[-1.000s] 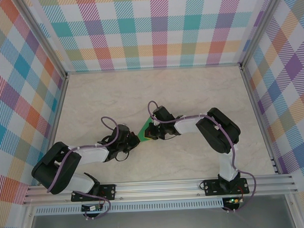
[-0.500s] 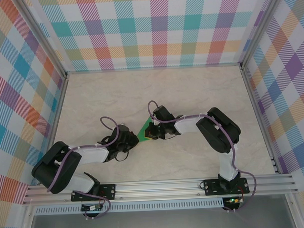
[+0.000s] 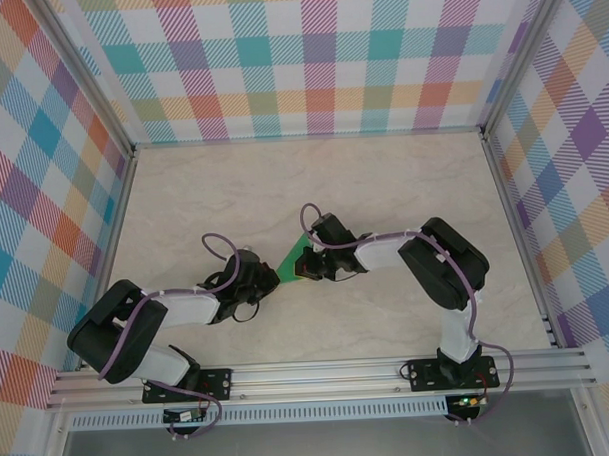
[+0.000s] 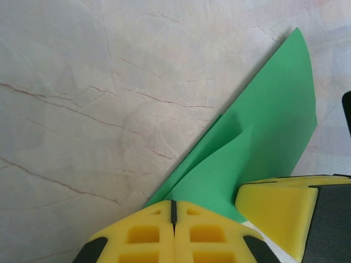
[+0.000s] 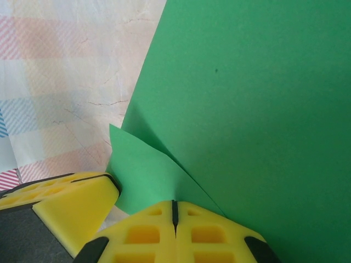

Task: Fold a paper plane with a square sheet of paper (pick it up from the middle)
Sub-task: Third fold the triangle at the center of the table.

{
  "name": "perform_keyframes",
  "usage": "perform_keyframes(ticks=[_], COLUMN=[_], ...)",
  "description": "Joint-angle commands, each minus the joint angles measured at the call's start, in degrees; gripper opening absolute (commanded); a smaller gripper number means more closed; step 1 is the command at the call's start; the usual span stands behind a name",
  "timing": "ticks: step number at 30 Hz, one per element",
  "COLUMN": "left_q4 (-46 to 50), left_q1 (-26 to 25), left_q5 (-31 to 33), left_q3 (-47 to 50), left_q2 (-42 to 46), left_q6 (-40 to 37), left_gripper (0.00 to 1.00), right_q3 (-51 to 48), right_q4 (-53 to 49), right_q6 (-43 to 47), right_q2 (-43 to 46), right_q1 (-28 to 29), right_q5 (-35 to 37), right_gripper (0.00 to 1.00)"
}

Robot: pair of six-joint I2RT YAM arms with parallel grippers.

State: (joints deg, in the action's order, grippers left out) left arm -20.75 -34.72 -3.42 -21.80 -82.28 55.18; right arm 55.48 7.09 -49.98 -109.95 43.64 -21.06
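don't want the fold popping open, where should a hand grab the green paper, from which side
Pinch the green paper at its wide near corner, where the flap overlaps, coming in low from the near side. It lies low on the table and tapers to a thin far tip, so gripping both layers probably keeps the fold closed.

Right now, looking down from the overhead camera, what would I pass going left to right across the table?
In order: left arm's bulky elbow → left gripper → folded green paper → right gripper → right arm's elbow. Both grippers are shut, and their tips are a little apart at the paper.
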Motion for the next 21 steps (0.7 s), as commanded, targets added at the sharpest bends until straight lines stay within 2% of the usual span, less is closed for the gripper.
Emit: perform_keyframes(ticks=[1, 9, 14, 21], left_q4=[6.33, 8.68, 9.06, 10.23], left_q1=[0.44, 0.27, 0.18, 0.18], left_q5=[1.66, 2.02, 2.23, 2.59], left_q3=[0.80, -0.07, -0.26, -0.49], left_q2=[-1.74, -1.36, -1.41, -1.35], left_q6=[0.85, 0.90, 1.07, 1.41], left_gripper=[0.00, 0.00, 0.00, 0.00], right_q3=[-1.17, 0.28, 0.62, 1.67], right_q4=[0.35, 4.27, 3.15, -0.39], right_q6=[-0.29, -2.47, -2.65, -3.46], right_q2=[-0.03, 0.16, 0.91, -2.39], right_q1=[1.60, 3.24, 3.82, 3.74], right_q5=[1.08, 0.55, 2.37, 4.86], right_gripper=[0.00, 0.00, 0.00, 0.00])
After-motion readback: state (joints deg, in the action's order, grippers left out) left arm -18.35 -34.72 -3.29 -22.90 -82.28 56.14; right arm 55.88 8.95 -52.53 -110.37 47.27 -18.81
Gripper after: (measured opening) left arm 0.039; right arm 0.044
